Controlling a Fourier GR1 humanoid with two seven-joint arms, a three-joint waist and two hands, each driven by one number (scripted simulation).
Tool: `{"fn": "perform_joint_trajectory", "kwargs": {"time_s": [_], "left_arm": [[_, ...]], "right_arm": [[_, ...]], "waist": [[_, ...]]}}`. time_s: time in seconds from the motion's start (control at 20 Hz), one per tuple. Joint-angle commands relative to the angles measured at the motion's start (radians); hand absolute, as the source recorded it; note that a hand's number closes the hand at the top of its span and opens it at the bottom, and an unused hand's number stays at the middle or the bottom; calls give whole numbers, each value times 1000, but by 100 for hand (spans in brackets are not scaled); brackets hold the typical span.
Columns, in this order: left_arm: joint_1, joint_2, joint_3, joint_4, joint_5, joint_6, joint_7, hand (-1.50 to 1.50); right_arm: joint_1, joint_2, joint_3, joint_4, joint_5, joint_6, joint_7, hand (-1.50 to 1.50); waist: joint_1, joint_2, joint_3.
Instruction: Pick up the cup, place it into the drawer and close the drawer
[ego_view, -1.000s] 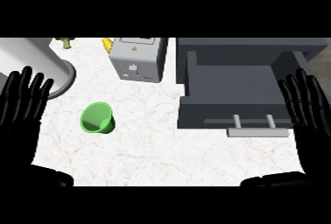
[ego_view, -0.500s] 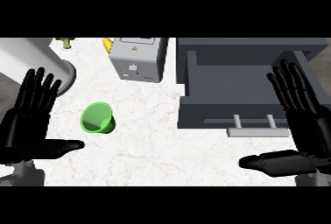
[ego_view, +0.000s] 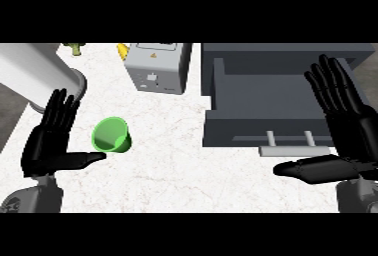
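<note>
We see the green cup (ego_view: 112, 134) standing upright on the white marbled bench (ego_view: 177, 170), mouth up. It sits just at two o'clock from our left hand (ego_view: 49, 142), whose fingers stand straight and spread, thumb stretched out toward the cup's lower edge; whether the thumb tip touches the cup we cannot tell. Our right hand (ego_view: 341, 135) is flat and spread too, holding nothing, fingers pointing to twelve o'clock over the right side of the open grey drawer (ego_view: 255, 100). The drawer lies at three o'clock from the cup, well apart, its handle (ego_view: 289, 141) on the near front. A grey box-shaped appliance (ego_view: 159, 67) stands at one o'clock from the cup
</note>
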Motion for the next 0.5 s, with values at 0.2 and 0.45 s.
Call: {"fn": "perform_joint_trajectory", "kwargs": {"time_s": [0.2, 0.45], "left_arm": [[-49, 14, 29, 289, -62, 17, -157, -150], [-95, 55, 54, 516, -77, -37, -323, -150]], "right_arm": [[22, -4, -20, -62, -13, 12, 12, -150], [-18, -27, -50, -36, -29, 24, 44, -150]], "waist": [[-3, -1, 0], [-3, -1, 0]]}}
